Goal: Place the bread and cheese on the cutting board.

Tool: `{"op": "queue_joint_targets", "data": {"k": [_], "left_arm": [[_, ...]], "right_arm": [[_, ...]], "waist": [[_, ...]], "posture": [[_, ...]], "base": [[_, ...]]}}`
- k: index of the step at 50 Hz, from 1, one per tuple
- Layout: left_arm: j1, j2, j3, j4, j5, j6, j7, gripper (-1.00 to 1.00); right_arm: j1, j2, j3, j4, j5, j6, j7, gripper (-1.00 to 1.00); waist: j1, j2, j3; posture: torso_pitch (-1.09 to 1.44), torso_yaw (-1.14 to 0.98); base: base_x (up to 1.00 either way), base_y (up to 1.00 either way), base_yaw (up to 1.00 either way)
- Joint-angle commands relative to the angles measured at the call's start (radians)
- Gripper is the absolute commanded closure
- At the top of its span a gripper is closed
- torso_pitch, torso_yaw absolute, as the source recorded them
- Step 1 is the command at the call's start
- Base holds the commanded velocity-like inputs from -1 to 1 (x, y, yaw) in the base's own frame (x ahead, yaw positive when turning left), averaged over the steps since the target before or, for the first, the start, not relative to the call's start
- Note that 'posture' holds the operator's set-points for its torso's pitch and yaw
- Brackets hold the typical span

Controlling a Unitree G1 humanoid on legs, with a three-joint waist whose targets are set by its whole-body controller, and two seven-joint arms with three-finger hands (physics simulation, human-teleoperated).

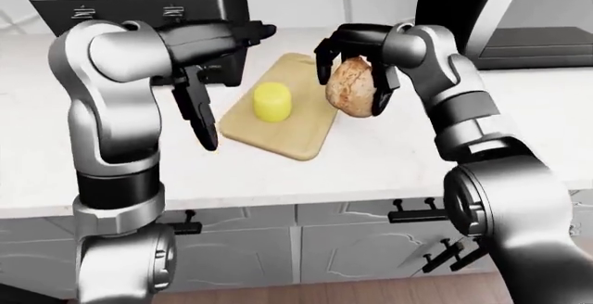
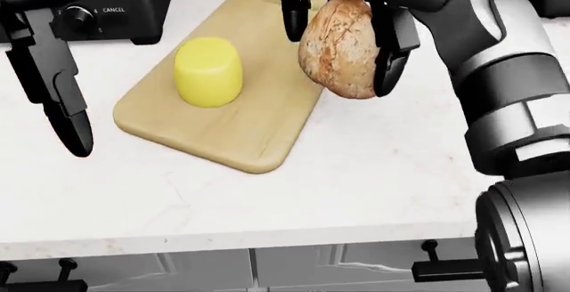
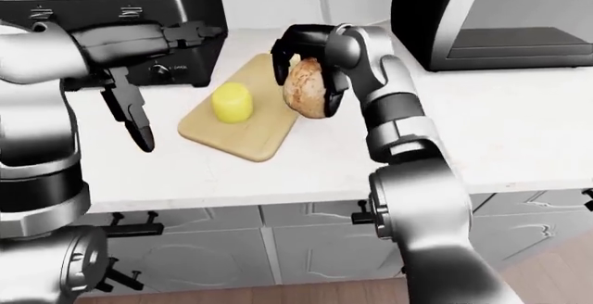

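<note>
Robot hand count: 2. Right robot hand point(image 2: 343, 35) sits at the upper centre of the head view with its black fingers point(image 2: 393, 65) curled round 1 loaf of bread point(image 2: 339, 45), which it holds clear of the counter point(image 2: 374, 172). In that view the loaf overlaps the right edge of the cutting board point(image 2: 222, 132); whether it touches the board cannot be told. Left robot hand point(image 2: 58, 85) is at the left edge of the head view, fingers spread apart and pointing down, holding nothing. It stands over bare counter, just left of the board and apart from it.

Task items: 1 bread loaf, brown and crusty; 1 cheese point(image 2: 208, 71), a pale yellow cylinder. The cheese stands upright on the cutting board, left of the board's centre in the head view, apart from both hands.

Cutting board: 1, light wood, rounded corners, lying flat and set diagonally on the white counter.

Other fixtures: 1 black toaster point(image 1: 148, 5) at the upper left of the left-eye view, on the counter above the board. 1 dark oven-type appliance point(image 3: 500, 19) at the upper right of the right-eye view. Grey cabinet fronts point(image 1: 352, 248) with black handles run below the counter edge.
</note>
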Motion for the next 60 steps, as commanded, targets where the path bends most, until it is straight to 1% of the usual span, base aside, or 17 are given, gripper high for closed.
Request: {"op": "queue_joint_targets", "data": {"k": [1,6,9,17,22,23,24,25,27,31,37,42,46,52,60], "left_arm": [[-0.029,0.017,0.019,-0.043,-0.007,0.022,-0.002,-1.0],[-0.007,0.027,0.022,-0.089,-0.013,0.051,-0.016,-1.0],[-0.006,0.031,0.024,-0.103,-0.016,0.064,-0.018,-1.0],[0.018,0.041,0.032,-0.141,-0.025,0.091,-0.015,-1.0],[0.028,0.046,0.034,-0.153,-0.031,0.099,-0.012,-1.0],[0.029,0.048,0.036,-0.157,-0.031,0.102,-0.013,-1.0],[0.03,0.049,0.035,-0.158,-0.032,0.103,-0.013,-1.0],[0.031,0.051,0.036,-0.16,-0.033,0.105,-0.013,-1.0],[0.034,0.055,0.039,-0.164,-0.036,0.107,-0.013,-1.0],[0.039,0.06,0.04,-0.172,-0.038,0.112,-0.014,-1.0],[0.044,0.063,0.04,-0.18,-0.04,0.118,-0.016,-1.0],[0.044,0.066,0.041,-0.182,-0.04,0.12,-0.017,-1.0],[0.043,0.069,0.043,-0.181,-0.042,0.119,-0.016,-1.0],[-0.013,0.059,0.05,-0.157,-0.073,0.191,-0.023,-1.0],[-0.007,0.071,0.038,-0.163,-0.09,0.209,-0.017,-1.0]], "right_arm": [[-0.077,-0.006,-0.011,0.022,-0.01,-0.02,-0.1,1.0],[-0.15,0.017,-0.003,0.13,-0.035,-0.006,-0.218,1.0],[-0.171,0.03,-0.002,0.167,-0.047,0.007,-0.281,1.0],[-0.179,0.074,0.006,0.22,-0.079,0.024,-0.435,1.0],[-0.188,0.101,0.002,0.243,-0.106,0.057,-0.587,1.0],[-0.191,0.105,-0.001,0.247,-0.108,0.064,-0.615,1.0],[-0.192,0.105,-0.002,0.248,-0.109,0.064,-0.617,1.0],[-0.187,0.109,0.004,0.253,-0.123,0.064,-0.658,1.0],[-0.191,0.113,0.0,0.258,-0.132,0.065,-0.715,1.0],[-0.212,0.114,-0.012,0.265,-0.14,0.072,-0.779,1.0],[-0.205,0.127,-0.02,0.271,-0.151,0.065,-0.841,1.0],[-0.195,0.144,-0.026,0.275,-0.153,0.065,-0.868,1.0],[-0.187,0.152,-0.028,0.278,-0.158,0.067,-0.875,1.0],[-0.198,0.161,-0.035,0.279,-0.156,0.06,-0.877,1.0],[-0.209,0.163,-0.037,0.279,-0.154,0.054,-0.879,1.0]], "waist": [[-0.001,0.003,-0.034],[0.005,0.001,-0.03],[0.009,0.0,-0.027],[0.016,-0.002,-0.027],[0.02,-0.002,-0.029],[0.02,-0.002,-0.029],[0.021,-0.001,-0.029],[0.021,-0.002,-0.029],[0.022,-0.001,-0.029],[0.023,-0.002,-0.031],[0.023,-0.002,-0.031],[0.022,-0.003,-0.033],[0.023,-0.003,-0.034],[0.025,-0.005,-0.034],[0.025,-0.005,-0.021]], "posture": [[0.0,0.0],[0.0,0.0],[0.0,0.0],[0.0,0.0],[0.0,0.0],[0.0,0.0],[0.0,0.0],[0.0,0.0],[0.0,0.0],[0.0,0.0],[0.0,0.0],[0.0,0.0],[0.0,0.0],[0.0,0.0],[0.02,0.0]], "base": [[0.0,0.0,0.0],[0.0,0.0,0.0],[0.0,0.0,0.0],[0.0,0.0,0.0],[0.0,0.0,0.0],[0.0,0.0,0.0],[0.0,0.0,0.0],[0.0,0.0,0.0],[0.0,0.0,0.0],[0.0,0.0,0.0],[0.0,0.0,0.0],[0.0,0.0,0.0],[0.0,0.0,0.0],[0.0,0.0,0.0],[0.0,0.0,0.0]]}}
